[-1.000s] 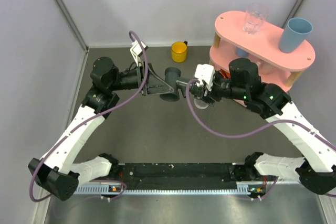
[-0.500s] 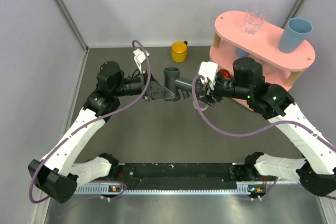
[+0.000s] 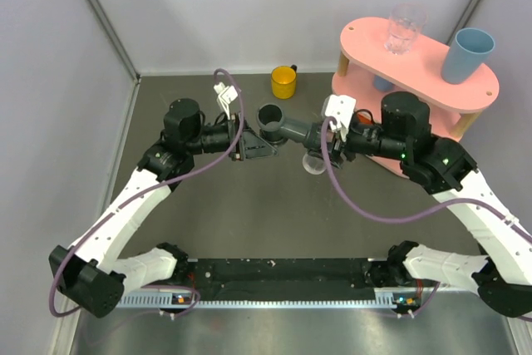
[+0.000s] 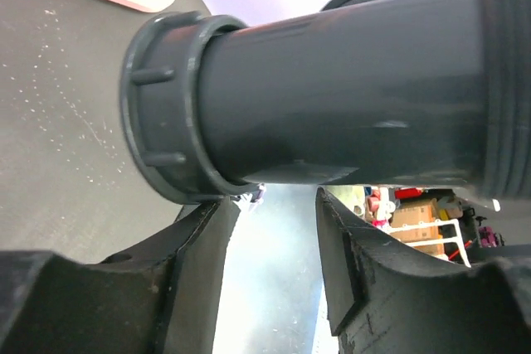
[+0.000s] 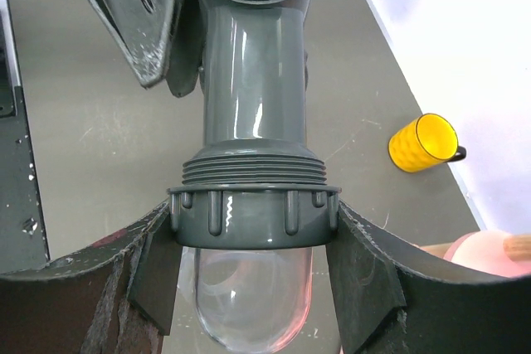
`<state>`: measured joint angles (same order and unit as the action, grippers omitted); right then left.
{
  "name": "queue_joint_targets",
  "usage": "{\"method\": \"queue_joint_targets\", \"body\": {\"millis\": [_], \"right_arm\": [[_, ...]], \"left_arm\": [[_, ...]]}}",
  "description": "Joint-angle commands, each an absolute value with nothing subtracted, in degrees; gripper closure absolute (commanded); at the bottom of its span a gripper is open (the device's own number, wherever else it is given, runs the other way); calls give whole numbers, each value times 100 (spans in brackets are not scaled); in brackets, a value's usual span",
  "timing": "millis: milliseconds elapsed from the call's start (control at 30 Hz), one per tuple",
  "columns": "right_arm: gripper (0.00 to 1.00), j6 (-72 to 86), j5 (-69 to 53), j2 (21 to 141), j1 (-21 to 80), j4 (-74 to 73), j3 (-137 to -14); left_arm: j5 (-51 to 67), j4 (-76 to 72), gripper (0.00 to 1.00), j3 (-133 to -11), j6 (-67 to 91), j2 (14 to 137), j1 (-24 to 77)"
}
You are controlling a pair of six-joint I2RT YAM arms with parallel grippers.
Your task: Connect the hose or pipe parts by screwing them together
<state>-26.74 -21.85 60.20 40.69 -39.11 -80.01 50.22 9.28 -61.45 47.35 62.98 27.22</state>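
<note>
The right gripper is clamping the ribbed grey collar of the clear piece, which is sitting on the thread of the dark T-shaped fitting. The pair is hanging above the table, between the two arms. Both parts are looking like hard, light plastic, stiff enough for a firm squeeze. The smooth barrel is probably slippery, so the collar's ribs and the fitting's side branch are looking like the better holds. The left gripper is sitting right at the fitting's barrel, but I cannot tell whether it is pinching it. The collar is hiding how far the thread is engaged, and both wrist views are cutting off the fitting's ends.
</note>
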Motion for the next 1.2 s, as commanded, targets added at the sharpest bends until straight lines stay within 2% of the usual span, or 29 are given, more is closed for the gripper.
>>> {"method": "queue_joint_targets", "body": {"millis": [0, 400, 533, 733, 1167], "right_arm": [[100, -2514, -2531, 5827, 4008, -3384, -8200], [100, -2636, -3111, 5660, 3999, -3726, -7990], [100, -2786, -3383, 5704, 3999, -4139, -7998], [100, -2777, -3612, 5722, 4008, -4403, -7910], [100, -2812, -2971, 5976, 3999, -4412, -7910]], "left_arm": [[4755, 957, 53, -6082, 4421, 6302, 2725], [4526, 265, 77, -5898, 5237, 6477, 2655], [4728, -544, 77, -5766, 5809, 6539, 2610], [4983, -606, 76, -6134, 5695, 6749, 2549], [5923, -1266, 74, -6495, 5906, 6777, 2575]]}}
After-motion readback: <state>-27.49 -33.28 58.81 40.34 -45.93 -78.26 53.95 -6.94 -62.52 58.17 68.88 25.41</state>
